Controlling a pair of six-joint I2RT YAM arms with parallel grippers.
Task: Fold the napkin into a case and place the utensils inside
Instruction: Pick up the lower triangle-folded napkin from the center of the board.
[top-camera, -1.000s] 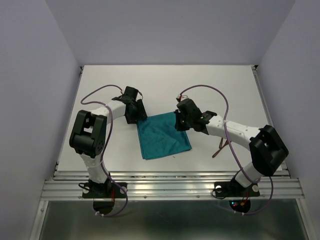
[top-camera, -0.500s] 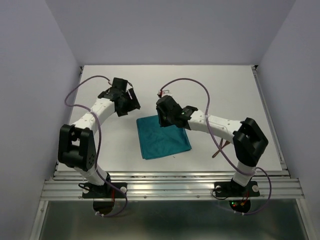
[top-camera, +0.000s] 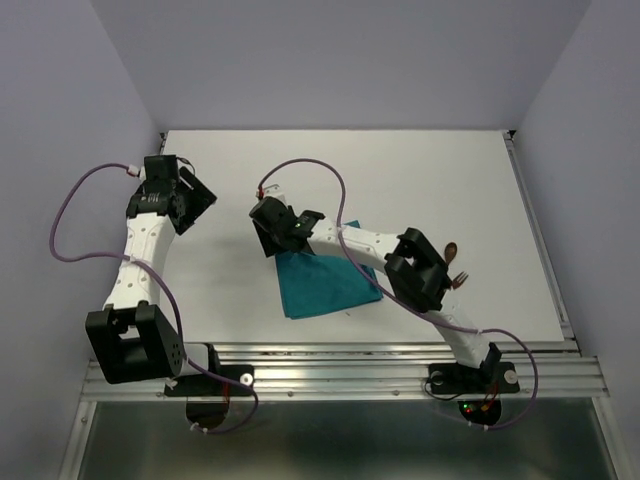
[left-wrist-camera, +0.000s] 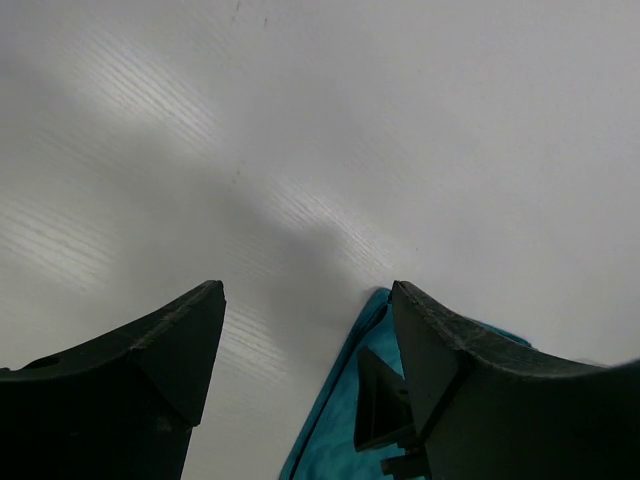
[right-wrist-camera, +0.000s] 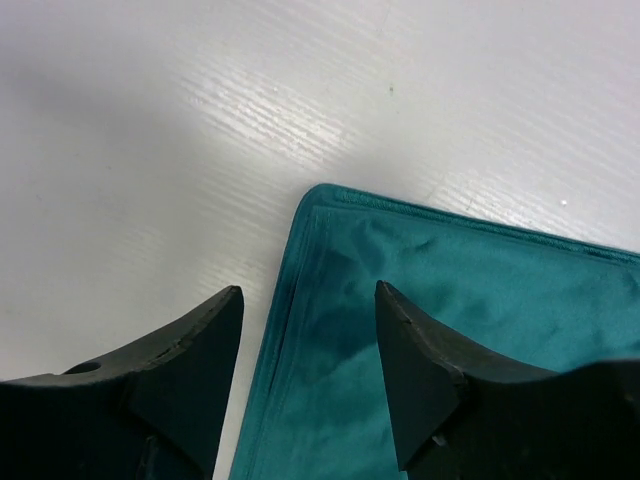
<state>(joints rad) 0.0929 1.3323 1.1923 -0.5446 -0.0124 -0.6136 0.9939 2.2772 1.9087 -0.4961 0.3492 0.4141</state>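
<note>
The teal napkin (top-camera: 325, 287) lies folded flat in the middle of the table, and stacked hems show along its edge (right-wrist-camera: 300, 300). My right gripper (top-camera: 263, 228) hovers open over the napkin's far left corner (right-wrist-camera: 330, 205), its jaws straddling the left edge with nothing held (right-wrist-camera: 308, 290). My left gripper (top-camera: 190, 200) is open and empty well to the left over bare table (left-wrist-camera: 307, 288), and a strip of the napkin (left-wrist-camera: 340, 430) shows low in its view. The reddish-brown utensils (top-camera: 456, 265) peek out beside the right arm's elbow, partly hidden.
The white table (top-camera: 420, 170) ends at side rails and grey walls. The right arm (top-camera: 360, 245) reaches diagonally across the napkin's far edge. A metal rail (top-camera: 340, 370) runs along the near edge by the arm bases.
The right gripper travelled left along the napkin's far edge to its left corner and opened. The left arm swung away to the far left, still open.
</note>
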